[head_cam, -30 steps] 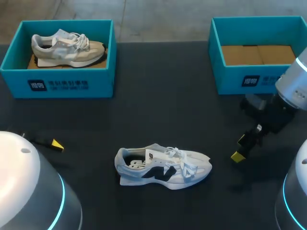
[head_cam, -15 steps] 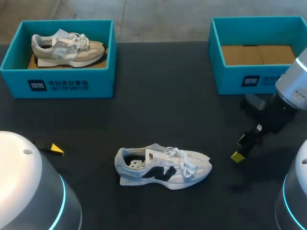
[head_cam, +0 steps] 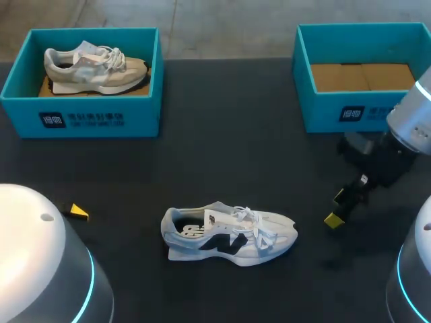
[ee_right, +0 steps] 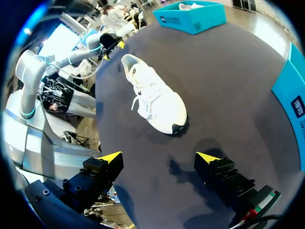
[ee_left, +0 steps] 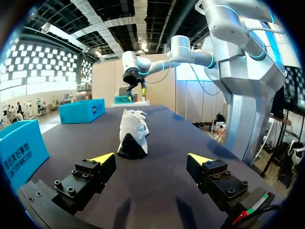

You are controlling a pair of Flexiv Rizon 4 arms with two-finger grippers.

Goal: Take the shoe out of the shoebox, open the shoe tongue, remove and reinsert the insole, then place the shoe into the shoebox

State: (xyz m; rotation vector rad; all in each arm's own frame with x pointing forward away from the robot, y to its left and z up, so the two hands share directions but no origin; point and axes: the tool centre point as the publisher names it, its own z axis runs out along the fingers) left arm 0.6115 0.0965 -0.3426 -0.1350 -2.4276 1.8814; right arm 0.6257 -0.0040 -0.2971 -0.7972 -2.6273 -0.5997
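Left gripper (ee_left: 151, 158) jaws wide apart, only dark table (ee_left: 157, 200) between them. Straight ahead of them lies the shoe (ee_left: 132, 133), heel end nearest, toe pointing away, with open tabletop in between. Past the shoe, further ahead, hangs the right arm's gripper (ee_left: 131, 94), above the table. The left shoebox (ee_left: 19, 148) sits close beside the left finger; the right shoebox (ee_left: 81, 110) is far ahead on that same side. Right gripper (ee_right: 158, 156) jaws also apart, over bare table. The shoe (ee_right: 155, 98) is ahead of them, toe end nearest, laces up, not touching either finger. Beyond its heel is the left arm's gripper (ee_right: 114, 44). The left shoebox (ee_right: 190, 19) is far ahead, and a wall of the right shoebox (ee_right: 291, 102) is just off to the side of the right finger. In the head view the white shoe (head_cam: 229, 234) with a dark side mark rests upright on its sole on the black table (head_cam: 236, 148), between the left gripper (head_cam: 77, 211) and the right gripper (head_cam: 335, 210), nearer the right one, well apart from both teal boxes. The head view shows inside the boxes: a second shoe (head_cam: 94, 66) in the left shoebox (head_cam: 87, 118), and a brown cardboard floor in the right shoebox (head_cam: 350, 111).
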